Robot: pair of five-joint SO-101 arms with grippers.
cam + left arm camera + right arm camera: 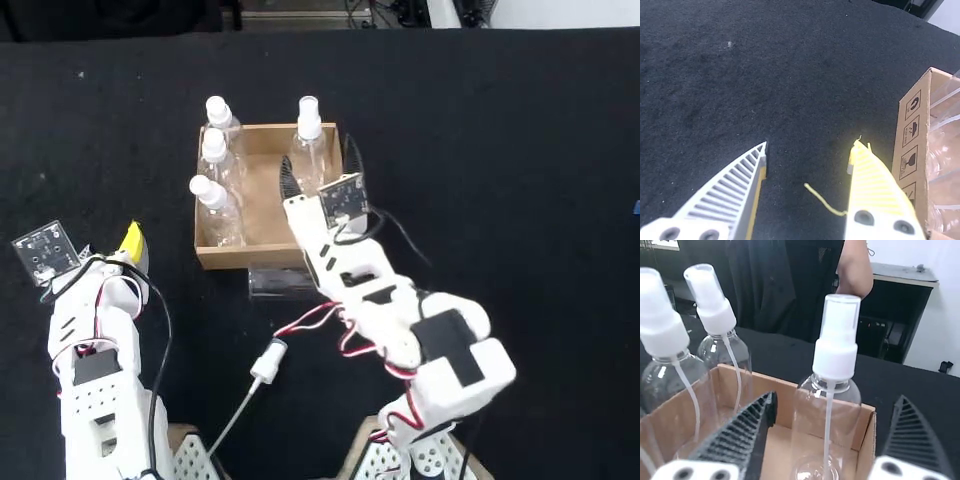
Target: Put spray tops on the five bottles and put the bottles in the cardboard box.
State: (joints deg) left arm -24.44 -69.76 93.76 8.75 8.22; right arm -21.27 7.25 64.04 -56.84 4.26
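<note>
The cardboard box (240,255) stands open in the middle of the black tabletop (520,150), and four clear bottles stand upright inside it, each one with a white spray top on. Three of them are in a row along one side wall: the far bottle (222,120), the middle bottle (214,152) and the near bottle (212,200). The fourth bottle (309,140) stands alone at the far corner of the other side. The right gripper (318,160) is at this fourth bottle. Its two black fingers are apart, one on each side of the bottle, and the right wrist view shows a gap between each finger and the plastic, so it does not clamp the bottle. A fifth bottle (283,283) lies on its side on the tabletop, just beside the near wall of the box, partly under the right arm. A loose spray top (268,362) with its thin tube lies on the tabletop nearer to the arm bases, apart from this bottle. The left gripper (811,144) is beside the box, above bare tabletop. Its white finger and its yellow finger are spread apart and hold nothing.
</note>
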